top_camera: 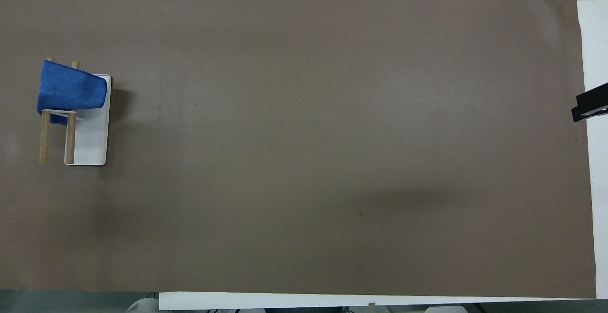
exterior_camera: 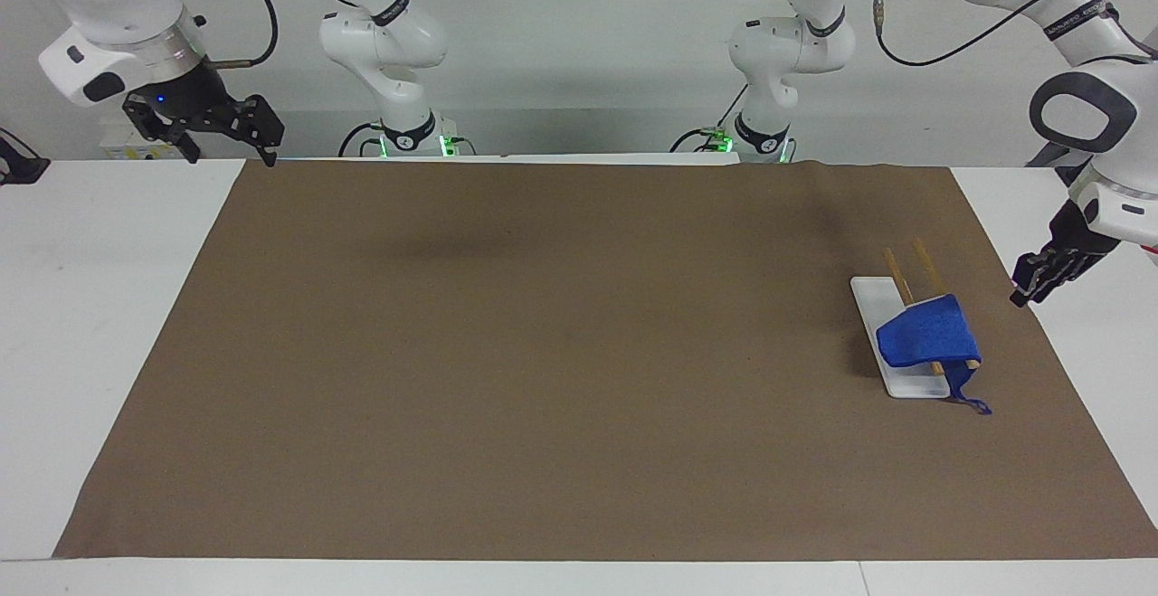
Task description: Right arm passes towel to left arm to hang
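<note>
The blue towel (exterior_camera: 930,335) hangs draped over the two wooden bars of a small rack (exterior_camera: 905,270) with a white base (exterior_camera: 873,302), at the left arm's end of the table. Its thin loop trails down onto the brown mat beside the base. From overhead the towel (top_camera: 69,90) covers the part of the bars farther from the robots. My left gripper (exterior_camera: 1027,293) hovers over the mat's edge beside the rack, open, clear of the towel and holding nothing. My right gripper (exterior_camera: 228,148) waits open and empty above the table corner at the right arm's end; only its tip (top_camera: 589,106) shows from overhead.
A large brown mat (exterior_camera: 543,352) covers most of the white table (exterior_camera: 99,307). The rack's white base (top_camera: 90,137) sits near the mat's edge at the left arm's end.
</note>
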Controlling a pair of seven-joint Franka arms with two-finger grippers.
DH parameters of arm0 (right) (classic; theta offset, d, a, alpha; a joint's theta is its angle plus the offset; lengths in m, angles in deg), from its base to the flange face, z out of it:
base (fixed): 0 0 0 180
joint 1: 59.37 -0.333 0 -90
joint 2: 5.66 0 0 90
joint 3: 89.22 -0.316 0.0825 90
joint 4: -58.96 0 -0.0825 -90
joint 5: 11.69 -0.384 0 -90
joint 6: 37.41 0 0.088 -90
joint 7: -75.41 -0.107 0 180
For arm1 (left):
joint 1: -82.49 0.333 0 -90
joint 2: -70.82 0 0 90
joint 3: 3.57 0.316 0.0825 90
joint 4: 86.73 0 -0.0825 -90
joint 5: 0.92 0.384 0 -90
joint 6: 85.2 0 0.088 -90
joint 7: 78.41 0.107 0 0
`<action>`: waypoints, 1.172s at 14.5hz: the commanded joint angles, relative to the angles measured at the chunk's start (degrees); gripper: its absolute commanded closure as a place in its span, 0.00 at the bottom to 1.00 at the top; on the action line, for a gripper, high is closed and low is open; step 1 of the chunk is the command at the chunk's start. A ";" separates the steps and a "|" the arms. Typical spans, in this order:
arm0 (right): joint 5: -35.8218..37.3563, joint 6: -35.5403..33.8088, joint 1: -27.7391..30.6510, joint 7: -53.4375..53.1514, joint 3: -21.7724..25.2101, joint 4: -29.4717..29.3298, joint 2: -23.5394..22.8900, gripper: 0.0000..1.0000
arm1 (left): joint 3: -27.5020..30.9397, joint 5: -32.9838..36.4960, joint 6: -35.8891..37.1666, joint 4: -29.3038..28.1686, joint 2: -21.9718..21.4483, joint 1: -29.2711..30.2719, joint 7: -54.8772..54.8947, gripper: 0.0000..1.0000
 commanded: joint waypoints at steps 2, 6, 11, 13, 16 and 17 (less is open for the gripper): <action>-1.18 -0.07 0.14 0.88 0.11 1.16 0.97 0.00 | -2.29 2.05 4.52 2.11 -0.93 -0.50 -1.09 0.00; -1.18 -0.07 0.14 0.88 0.11 1.16 0.97 0.00 | -8.35 5.22 12.44 7.91 -0.66 -1.11 -1.62 0.00; -1.18 -0.07 0.14 0.88 0.11 1.16 1.06 0.00 | -14.24 6.18 22.62 12.40 -1.45 -3.04 -13.46 0.01; -1.18 -0.07 0.14 0.88 0.11 1.16 0.97 0.00 | -14.69 9.52 24.49 14.86 -1.37 -4.79 -14.36 0.01; -1.18 -0.07 0.14 0.80 0.11 1.16 0.97 0.00 | -14.08 9.53 23.53 14.61 -2.24 -4.80 -14.10 0.01; -1.18 -0.07 0.14 0.88 0.11 1.16 1.06 0.00 | -14.07 9.53 23.35 14.69 -2.25 -4.89 -14.18 0.01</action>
